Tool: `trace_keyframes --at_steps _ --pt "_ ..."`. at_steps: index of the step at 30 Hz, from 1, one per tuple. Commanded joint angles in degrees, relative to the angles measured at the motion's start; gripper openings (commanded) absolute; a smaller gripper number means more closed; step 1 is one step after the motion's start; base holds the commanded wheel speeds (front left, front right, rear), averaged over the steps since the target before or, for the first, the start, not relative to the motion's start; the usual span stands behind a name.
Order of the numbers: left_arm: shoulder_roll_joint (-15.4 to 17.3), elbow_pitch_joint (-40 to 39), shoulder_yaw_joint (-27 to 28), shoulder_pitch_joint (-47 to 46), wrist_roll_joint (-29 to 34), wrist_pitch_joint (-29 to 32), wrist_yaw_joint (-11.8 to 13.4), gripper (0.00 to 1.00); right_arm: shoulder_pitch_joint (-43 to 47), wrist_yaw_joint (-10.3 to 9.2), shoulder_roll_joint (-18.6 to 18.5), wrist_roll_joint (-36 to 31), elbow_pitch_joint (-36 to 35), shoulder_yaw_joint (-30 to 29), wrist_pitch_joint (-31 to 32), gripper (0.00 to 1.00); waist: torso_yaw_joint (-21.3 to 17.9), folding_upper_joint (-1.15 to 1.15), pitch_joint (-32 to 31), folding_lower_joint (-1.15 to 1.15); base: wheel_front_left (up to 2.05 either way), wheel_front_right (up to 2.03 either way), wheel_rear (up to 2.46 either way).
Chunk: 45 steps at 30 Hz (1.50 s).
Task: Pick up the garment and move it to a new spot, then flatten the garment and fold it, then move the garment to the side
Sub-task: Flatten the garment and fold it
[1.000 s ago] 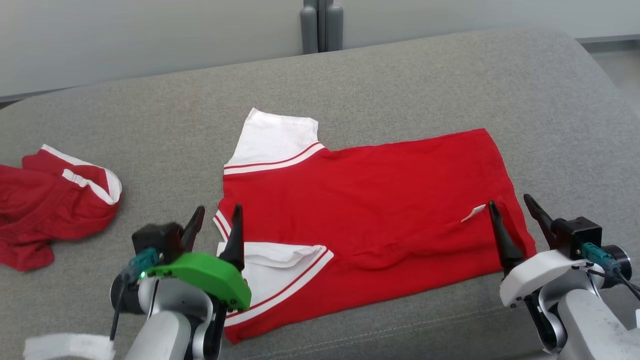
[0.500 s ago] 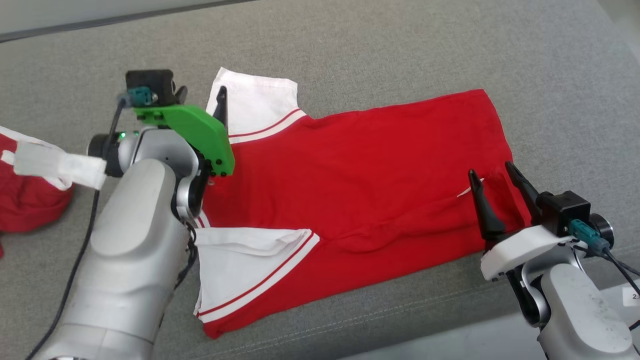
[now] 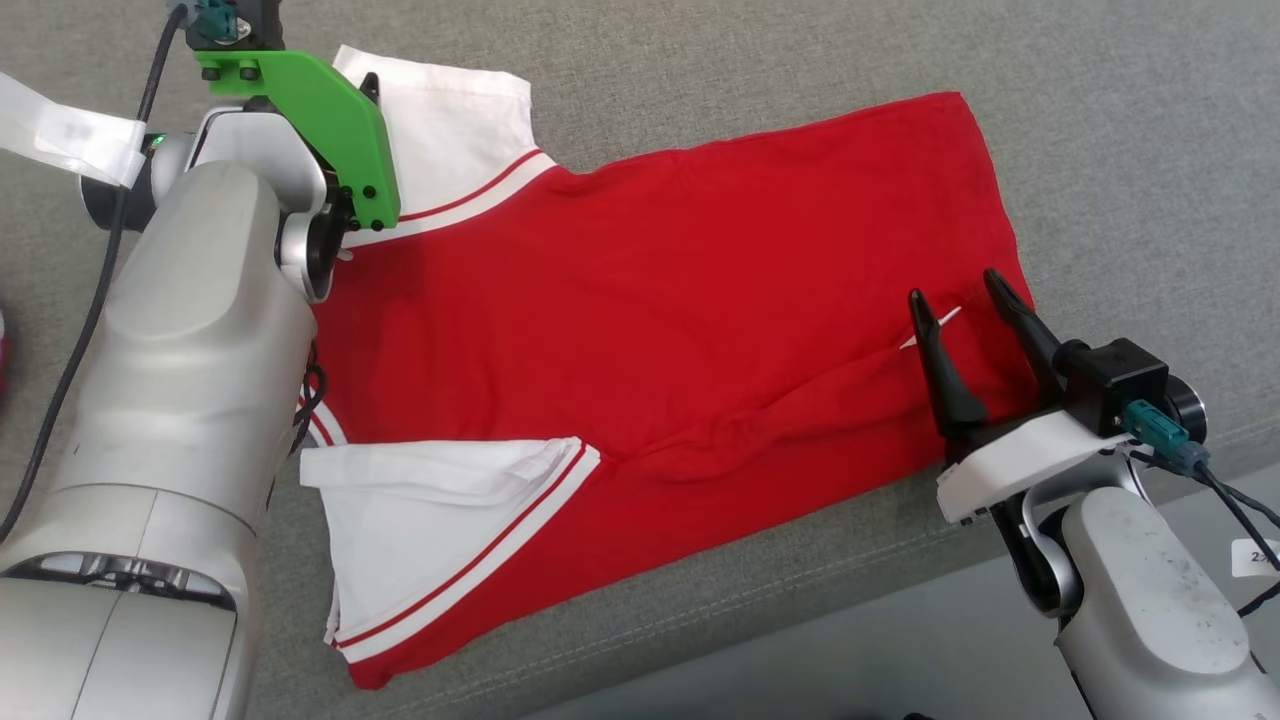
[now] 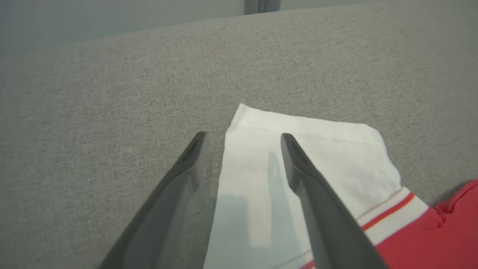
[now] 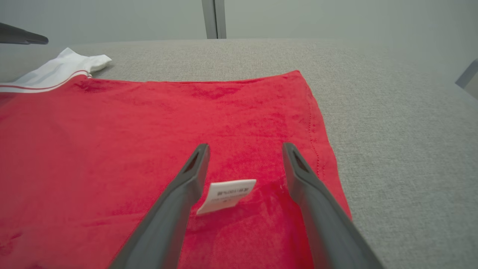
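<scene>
The red garment [image 3: 700,300] lies spread flat on the grey cushion [image 3: 1100,150], with its two white sleeves at the left end and its straight hem at the right end. At the left end of the garment, the left arm [image 3: 190,330] with its green bracket [image 3: 320,120] reaches over the collar side to the far sleeve [image 3: 440,130]. The left gripper [image 4: 243,136] has its fingers spread wide and holds nothing. In the left wrist view one finger is over the bare cushion just beside the sleeve's edge and the other is over the white cloth, where it throws a shadow. I cannot tell if it touches the cloth. The near sleeve [image 3: 430,520] is folded inward on the garment's front edge, with a red stripe along its border. The middle of the garment is smooth, with one long wrinkle toward the right. Near the hem a small white care label [image 5: 227,194] lies on the red cloth. The right gripper [image 3: 955,287] hangs above the garment here, fingers wide apart and empty, and the label is seen between them.
</scene>
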Motion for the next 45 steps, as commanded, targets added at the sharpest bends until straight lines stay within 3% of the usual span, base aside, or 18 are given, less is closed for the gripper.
trace_keyframes --at_steps 1,14,23,28,29,32,33,34,39,45 --pt "0.39 0.82 0.05 -1.24 0.03 -0.37 -0.1 1.0 -0.47 -0.08 0.13 0.16 -0.26 0.21 -0.21 1.0 -1.69 0.0 1.65 -0.01 0.0 0.0 0.0" --pt "1.3 8.98 -2.13 -8.18 1.72 -1.83 0.28 1.0 -1.43 -0.08 0.35 0.85 -0.32 2.02 -0.21 1.0 -4.36 0.0 4.37 -0.01 0.0 0.0 0.0" --pt "3.37 10.7 -3.61 -8.58 2.93 -0.74 4.28 1.0 -1.81 -0.08 0.11 1.4 -0.32 3.77 -0.21 1.0 -6.35 0.0 4.36 -0.01 0.0 0.0 0.0" --pt "4.11 10.99 -2.78 -7.46 1.35 0.09 3.48 0.98 -1.97 -0.08 -0.48 1.68 -0.17 4.49 -0.21 1.0 -7.33 0.0 4.12 -0.01 0.0 0.0 0.0" --pt "4.17 11.06 -2.85 -7.22 1.38 0.41 3.38 0.76 -2.0 -0.08 -0.61 1.7 -0.27 4.49 -0.21 1.0 -7.45 0.0 4.1 -0.01 0.0 0.0 0.0" --pt "4.51 11.21 -3.01 -6.8 1.07 1.33 3.86 0.35 -2.23 -0.08 -0.9 1.87 -0.69 4.55 -0.21 1.0 -7.71 0.0 4.3 -0.01 0.0 0.0 0.0" --pt "4.71 11.28 -3.15 -6.61 1.15 1.75 3.89 0.06 -2.34 -0.08 -0.98 1.86 -0.84 4.58 -0.21 1.0 -7.76 0.0 4.41 -0.01 0.0 0.0 0.0" --pt "4.78 11.35 -3.15 -6.43 0.96 2.01 3.87 0.0 -2.41 -0.08 -1.05 1.85 -0.97 4.57 -0.21 1.0 -7.78 0.0 4.5 -0.01 0.0 0.0 0.0" --pt "4.98 11.53 -3.66 -5.84 1.16 2.1 3.62 0.0 -2.49 -0.08 -1.28 1.83 -1.27 4.35 -0.21 1.0 -7.57 0.0 4.77 -0.01 0.0 0.0 0.0" --pt "3.92 10.19 -4.21 -7.36 1.17 -3.81 1.78 0.0 -3.58 -0.08 -1.45 1.4 -3.49 2.63 -0.21 1.0 -5.64 0.0 4.9 -0.01 0.0 0.0 0.0"
